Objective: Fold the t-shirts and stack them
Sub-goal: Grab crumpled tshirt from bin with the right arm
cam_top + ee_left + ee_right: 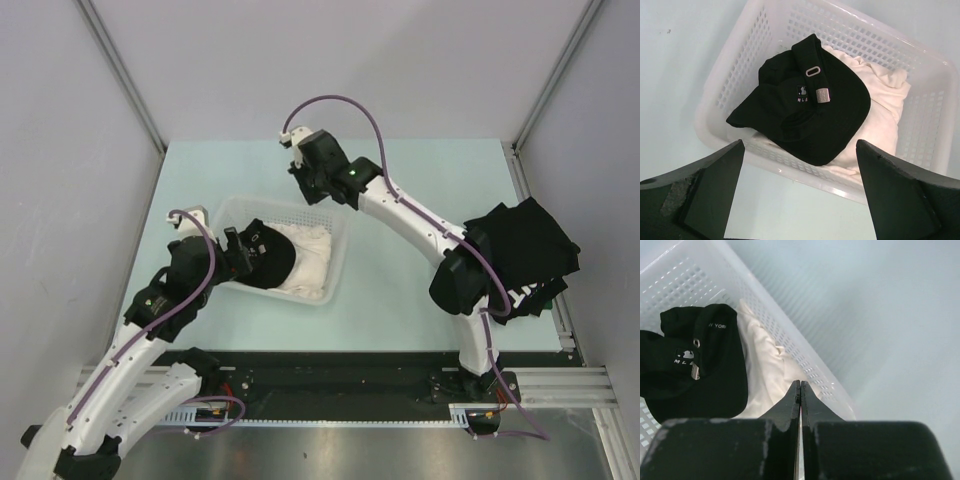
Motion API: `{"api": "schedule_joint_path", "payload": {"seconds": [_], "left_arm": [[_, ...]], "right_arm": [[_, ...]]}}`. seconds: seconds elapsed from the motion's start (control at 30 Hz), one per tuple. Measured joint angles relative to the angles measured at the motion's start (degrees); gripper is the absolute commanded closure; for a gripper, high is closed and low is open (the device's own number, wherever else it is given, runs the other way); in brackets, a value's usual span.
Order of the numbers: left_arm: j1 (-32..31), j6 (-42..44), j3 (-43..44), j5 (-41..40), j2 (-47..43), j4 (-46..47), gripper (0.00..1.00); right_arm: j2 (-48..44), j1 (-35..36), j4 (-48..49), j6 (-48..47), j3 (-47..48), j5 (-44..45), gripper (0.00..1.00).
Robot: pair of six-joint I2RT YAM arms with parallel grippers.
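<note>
A cream-white t-shirt (308,258) (880,100) (765,375) lies crumpled in the white mesh basket (338,255), partly under a black cap (268,255) (810,100) (700,365). Black t-shirts (530,245), one with white print, are heaped at the table's right edge, partly behind my right arm. My left gripper (236,255) (800,165) stands open just outside the basket's near-left wall, facing the cap, with nothing between its fingers. My right gripper (305,185) (800,386) hovers above the basket's far rim, shut on nothing.
The basket's walls (805,172) (805,360) stand lower than both grippers, leaving the cloth inside open from above. Pale green tabletop (420,200) lies between the basket and the black heap. Grey walls enclose the table at the back and sides.
</note>
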Motion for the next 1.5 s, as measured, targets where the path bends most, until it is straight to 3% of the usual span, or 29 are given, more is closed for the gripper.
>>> {"api": "schedule_joint_path", "payload": {"seconds": [0.2, 0.3, 0.7, 1.5], "left_arm": [[0.0, 0.02, 0.0, 0.02, 0.31, 0.46, 0.02], [0.0, 0.04, 0.0, 0.07, 0.66, 0.46, 0.02], [0.0, 0.07, 0.0, 0.11, 1.62, 0.94, 0.01], [0.0, 0.0, 0.0, 0.11, 1.62, 2.12, 0.01]], "right_arm": [[-0.39, -2.21, -0.9, 0.74, -1.07, -1.2, 0.65], [-0.92, -2.47, -0.76, 1.95, -6.19, -2.6, 0.6], [-6.36, -3.89, 1.9, 6.05, -20.94, -8.96, 0.58], [-7.52, -1.31, 5.79, 8.44, -27.06, -14.75, 0.52]]}}
